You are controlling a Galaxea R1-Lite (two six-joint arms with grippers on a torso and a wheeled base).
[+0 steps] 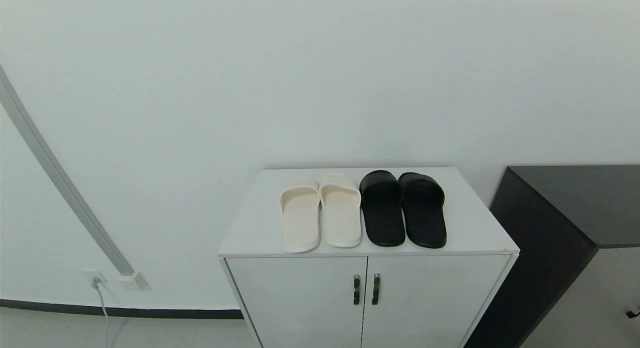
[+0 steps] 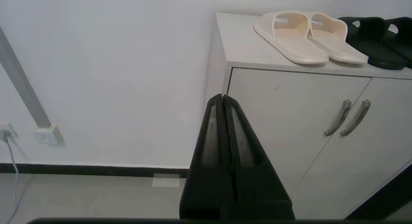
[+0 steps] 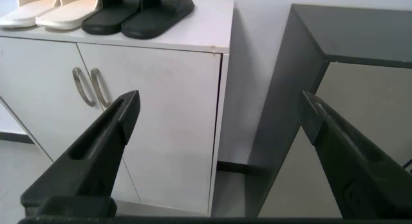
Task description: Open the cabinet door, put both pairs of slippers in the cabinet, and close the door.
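Observation:
A white two-door cabinet (image 1: pixel 300 293) stands against the wall with both doors closed, its two dark handles (image 1: pixel 366 289) side by side at the middle. On its top lie a cream pair of slippers (image 1: pixel 320 212) and, to their right, a black pair (image 1: pixel 403 208). My left gripper (image 2: pixel 223 103) is shut and empty, low and to the left of the cabinet (image 2: pixel 283 114), with the cream slippers (image 2: pixel 309 36) above it. My right gripper (image 3: pixel 219 111) is open, off the cabinet's right front corner (image 3: pixel 161 121), level with the doors and handles (image 3: pixel 90 87).
A dark grey cabinet (image 1: pixel 560 238) stands close on the right, leaving a narrow gap beside the white one. On the left wall run a slanted cable duct (image 1: pixel 55 173) and a socket with a plugged cord (image 1: pixel 95 280). Open floor lies to the left.

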